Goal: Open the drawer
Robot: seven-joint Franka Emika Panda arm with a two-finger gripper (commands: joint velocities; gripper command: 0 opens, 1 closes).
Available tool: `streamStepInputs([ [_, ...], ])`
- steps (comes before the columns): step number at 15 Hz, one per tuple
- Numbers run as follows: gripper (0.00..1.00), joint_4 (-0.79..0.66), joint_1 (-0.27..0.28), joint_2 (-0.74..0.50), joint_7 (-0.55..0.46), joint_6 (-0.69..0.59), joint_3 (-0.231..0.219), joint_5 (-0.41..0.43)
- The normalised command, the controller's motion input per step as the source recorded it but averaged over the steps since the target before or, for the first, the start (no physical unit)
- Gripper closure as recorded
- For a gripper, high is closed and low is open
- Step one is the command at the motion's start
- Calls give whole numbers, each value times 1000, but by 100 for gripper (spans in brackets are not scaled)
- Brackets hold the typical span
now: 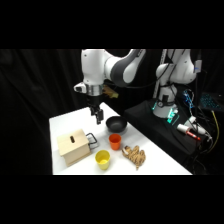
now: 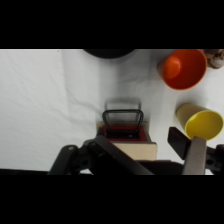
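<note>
Arm: the white Franka reaches over the white table (image 1: 155,155) from its base at upper right, and the gripper (image 1: 97,118) hangs above the table's far part, pointing down.
Gripper state: the side view does not settle it; in the wrist view one pale finger (image 2: 196,156) shows at lower right and the black linkage at lower left, with a wide gap between them, so the fingers look spread apart and hold nothing.
Drawer: the drawer (image 1: 89,141) sits in a pale wooden box (image 1: 73,145) with a dark top slot, near the table's left front. It looks shut or nearly so.
Handle: the dark wire loop handle (image 2: 122,118) juts from the drawer face toward the black bowl, which leaves it free to be hooked or pinched from above; in the wrist view it lies just ahead of the fingers.
Gripper to handle: apart, the gripper higher and farther back.
Neighbours: an orange cup (image 1: 115,141) and a yellow cup (image 1: 102,159) stand near the handle side, a black bowl (image 1: 116,124) behind them, a tan knobbly object (image 1: 134,155) to the right.
Risk: judged from this layout, the black bowl lies ahead of the drawer's path outward, the cups to one side.
Step in hand: probably lining up over the handle before descending.
</note>
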Motion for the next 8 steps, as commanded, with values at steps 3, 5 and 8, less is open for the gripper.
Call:
streamStepInputs([
  [3, 0, 348, -79, 232, -175, 2, 39, 156],
  [5, 0, 296, -113, 203, -270, -20, 84, 267],
  [8, 0, 237, -89, 173, -258, -21, 127, 253],
])
